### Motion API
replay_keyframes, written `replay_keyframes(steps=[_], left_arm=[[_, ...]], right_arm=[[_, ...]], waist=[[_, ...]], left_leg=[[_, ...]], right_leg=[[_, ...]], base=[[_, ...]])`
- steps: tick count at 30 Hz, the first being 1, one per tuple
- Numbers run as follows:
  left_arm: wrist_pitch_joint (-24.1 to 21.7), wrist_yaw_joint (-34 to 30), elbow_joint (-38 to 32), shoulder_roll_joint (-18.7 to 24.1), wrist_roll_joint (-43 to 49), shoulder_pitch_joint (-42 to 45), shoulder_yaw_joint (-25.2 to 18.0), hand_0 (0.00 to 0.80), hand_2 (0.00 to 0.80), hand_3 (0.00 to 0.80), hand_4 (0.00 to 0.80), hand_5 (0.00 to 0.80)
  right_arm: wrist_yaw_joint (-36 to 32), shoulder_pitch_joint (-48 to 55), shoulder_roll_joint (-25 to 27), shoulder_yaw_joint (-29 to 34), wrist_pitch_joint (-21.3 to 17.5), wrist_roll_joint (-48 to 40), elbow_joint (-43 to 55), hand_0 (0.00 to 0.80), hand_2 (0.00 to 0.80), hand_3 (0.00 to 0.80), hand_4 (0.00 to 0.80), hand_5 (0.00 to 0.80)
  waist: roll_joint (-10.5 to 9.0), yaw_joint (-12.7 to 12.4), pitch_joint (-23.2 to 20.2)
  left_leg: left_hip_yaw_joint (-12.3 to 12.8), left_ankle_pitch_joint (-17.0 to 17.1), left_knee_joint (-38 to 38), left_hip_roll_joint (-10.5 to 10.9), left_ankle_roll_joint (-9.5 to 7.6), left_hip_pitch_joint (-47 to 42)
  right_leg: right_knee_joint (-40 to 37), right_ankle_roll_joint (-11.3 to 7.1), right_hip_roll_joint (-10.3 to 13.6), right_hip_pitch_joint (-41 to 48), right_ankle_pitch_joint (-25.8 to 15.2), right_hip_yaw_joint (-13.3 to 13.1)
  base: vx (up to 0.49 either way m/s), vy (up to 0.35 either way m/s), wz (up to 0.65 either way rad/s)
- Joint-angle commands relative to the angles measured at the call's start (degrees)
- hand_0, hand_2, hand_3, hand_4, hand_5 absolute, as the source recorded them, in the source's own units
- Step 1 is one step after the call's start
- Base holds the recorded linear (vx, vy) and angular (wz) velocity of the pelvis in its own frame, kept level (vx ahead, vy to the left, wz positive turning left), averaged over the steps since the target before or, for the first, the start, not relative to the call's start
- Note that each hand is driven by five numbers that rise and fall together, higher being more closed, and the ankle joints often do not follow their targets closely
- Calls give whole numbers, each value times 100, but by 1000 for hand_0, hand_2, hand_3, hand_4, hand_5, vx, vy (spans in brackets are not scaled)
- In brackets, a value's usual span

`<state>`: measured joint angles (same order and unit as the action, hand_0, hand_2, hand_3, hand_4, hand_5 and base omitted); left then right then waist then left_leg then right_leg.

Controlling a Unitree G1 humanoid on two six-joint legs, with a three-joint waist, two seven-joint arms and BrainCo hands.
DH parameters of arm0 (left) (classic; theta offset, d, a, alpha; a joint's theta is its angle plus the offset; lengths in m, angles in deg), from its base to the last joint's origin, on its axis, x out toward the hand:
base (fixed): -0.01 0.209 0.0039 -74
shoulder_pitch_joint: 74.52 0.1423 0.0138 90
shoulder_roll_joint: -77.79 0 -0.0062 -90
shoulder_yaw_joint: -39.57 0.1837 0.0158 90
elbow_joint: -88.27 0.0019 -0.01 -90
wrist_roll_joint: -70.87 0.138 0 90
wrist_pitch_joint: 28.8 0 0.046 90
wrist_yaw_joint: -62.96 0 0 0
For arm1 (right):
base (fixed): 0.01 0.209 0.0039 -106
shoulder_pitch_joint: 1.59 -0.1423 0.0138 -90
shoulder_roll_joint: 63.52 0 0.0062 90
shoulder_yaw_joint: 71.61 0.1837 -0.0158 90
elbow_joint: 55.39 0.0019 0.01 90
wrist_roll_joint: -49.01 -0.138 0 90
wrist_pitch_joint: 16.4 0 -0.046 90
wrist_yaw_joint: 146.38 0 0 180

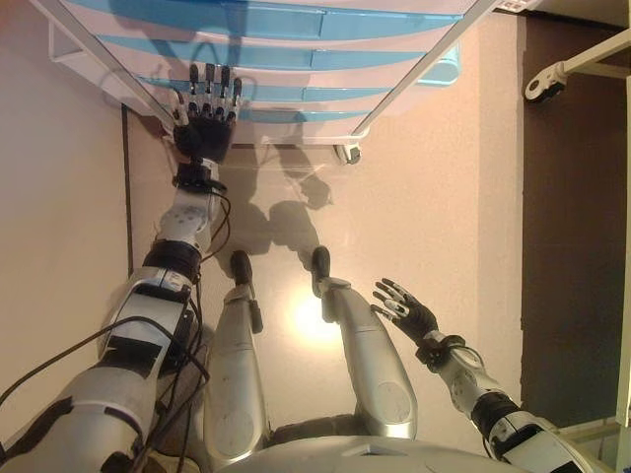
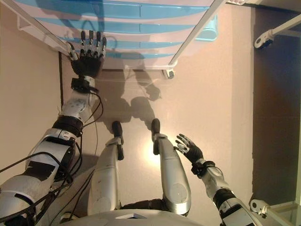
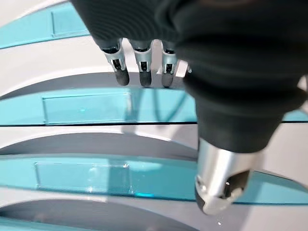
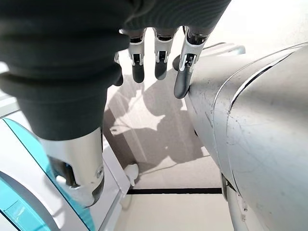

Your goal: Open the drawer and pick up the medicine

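A white drawer unit on castors point(image 1: 296, 59) stands ahead, with several translucent blue drawer fronts point(image 1: 286, 94), all shut. My left hand point(image 1: 205, 116) is raised in front of the lower drawers near the unit's left post, fingers straight and open, holding nothing. In the left wrist view its fingertips point(image 3: 142, 77) hover just off a blue drawer front point(image 3: 86, 107). My right hand point(image 1: 406, 310) hangs low at my right side, open and empty. No medicine shows in any view.
A castor point(image 1: 347, 153) sits under the unit's right front corner. A second white frame with a castor point(image 1: 540, 87) stands at the far right over dark flooring. A black line point(image 1: 127, 187) runs along the beige floor on the left.
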<state>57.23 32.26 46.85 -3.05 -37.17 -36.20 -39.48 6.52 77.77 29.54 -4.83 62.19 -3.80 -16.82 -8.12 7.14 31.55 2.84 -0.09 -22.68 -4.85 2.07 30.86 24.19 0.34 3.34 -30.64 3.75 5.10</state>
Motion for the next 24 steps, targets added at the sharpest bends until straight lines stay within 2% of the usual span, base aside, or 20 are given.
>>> replay_keyframes(steps=[1, 13, 22, 23, 24], left_arm=[[-136, -39, -142, 237, 10, -651, -6, 0, 0, 0, 0, 0], [-424, 285, 0, 542, -70, -1156, 122, 0, 0, 0, 0, 0], [-696, -398, -314, 665, -316, -1380, 144, 0, 0, 0, 0, 0], [-738, -400, -371, 655, -296, -1384, 140, 408, 408, 408, 408, 408], [-791, -429, -432, 649, -287, -1390, 135, 549, 549, 549, 549, 549]], right_arm=[[-235, 553, 282, -360, 155, 102, -23, 0, 0, 0, 0, 0], [-353, 547, 389, -400, 99, 53, -116, 0, 0, 0, 0, 0], [-472, 564, 428, -432, 17, -61, -198, 0, 0, 0, 0, 0], [-469, 569, 424, -437, 11, -67, -194, 0, 0, 0, 0, 0], [-466, 575, 425, -441, 7, -76, -184, 0, 0, 0, 0, 0]], waist=[[53, 88, -176], [69, 146, -176], [58, 130, -176], [57, 126, -176], [56, 123, -176]], left_leg=[[129, -776, -746, 52, 53, 351], [164, -807, -814, 40, 53, 406], [152, -810, -791, 33, 66, 419], [148, -807, -788, 37, 67, 416], [144, -805, -784, 39, 70, 413]], right_leg=[[-535, -512, 179, -135, -595, -259], [-498, -483, 198, -188, -560, -304], [-544, -467, 188, -170, -555, -298], [-546, -464, 184, -165, -555, -298], [-546, -462, 180, -162, -553, -297]], base=[[0, 0, 0], [0, 0, 0], [1, -3, -1], [0, 0, 0], [0, 0, 0]])
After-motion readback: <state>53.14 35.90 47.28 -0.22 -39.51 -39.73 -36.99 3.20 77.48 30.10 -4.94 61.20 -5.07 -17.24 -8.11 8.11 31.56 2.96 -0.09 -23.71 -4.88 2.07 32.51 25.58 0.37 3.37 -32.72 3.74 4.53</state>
